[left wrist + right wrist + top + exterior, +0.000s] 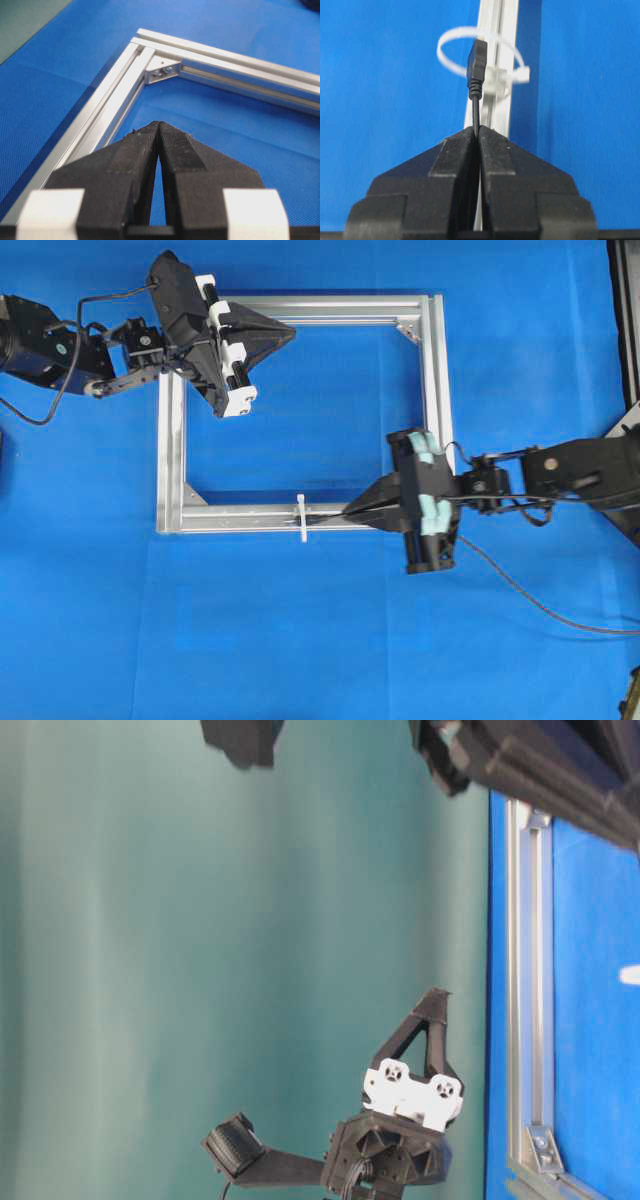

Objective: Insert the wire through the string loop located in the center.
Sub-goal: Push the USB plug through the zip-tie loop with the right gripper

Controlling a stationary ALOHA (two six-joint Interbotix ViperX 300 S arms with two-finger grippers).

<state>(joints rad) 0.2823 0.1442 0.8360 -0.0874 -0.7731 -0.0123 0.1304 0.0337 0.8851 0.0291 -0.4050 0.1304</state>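
Note:
The white string loop point(301, 517) stands upright on the middle of the silver frame's near rail point(240, 517). My right gripper point(350, 512) hovers just right of it, shut on the thin black wire point(476, 112). In the right wrist view the wire's dark plug point(477, 62) sticks out ahead of the gripper point(476, 131) and overlaps the ring of the loop point(451, 37); whether it has entered is unclear. The rest of the wire point(520, 590) trails off to the right over the blue mat. My left gripper point(290, 335) is shut and holds nothing, above the frame's far left corner.
The square aluminium frame point(330, 308) lies flat on the blue mat, with grey brackets point(162, 70) in its corners. The left gripper point(158, 125) points into the frame's inside. A bit of a pale grey object shows at the right edge of the overhead view.

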